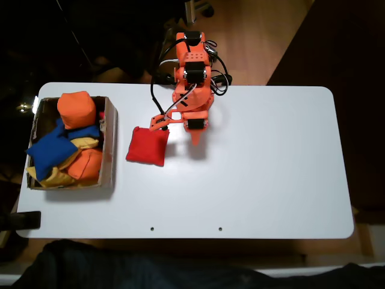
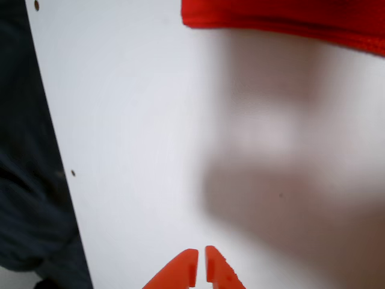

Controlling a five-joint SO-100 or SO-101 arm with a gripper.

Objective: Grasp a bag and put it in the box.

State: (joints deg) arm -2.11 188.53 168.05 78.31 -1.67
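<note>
The red bag (image 1: pixel 147 146) lies flat on the white table (image 1: pixel 258 174), just right of the box, as the fixed view shows it. The brown cardboard box (image 1: pixel 110 158) sits at the table's left end and holds orange, blue and yellow beanbags. My orange gripper (image 1: pixel 196 139) points down at the table a short way right of the bag, apart from it. In the wrist view the gripper (image 2: pixel 200 270) is shut with nothing between its tips, and the edge of the bag (image 2: pixel 283 18) runs along the top.
The arm's base (image 1: pixel 194 54) stands at the table's far edge. An orange beanbag (image 1: pixel 77 109) sticks up above the box's rim, with a blue one (image 1: pixel 49 150) beside it. The table's near edge (image 2: pixel 57 150) with two small holes shows at the wrist view's left.
</note>
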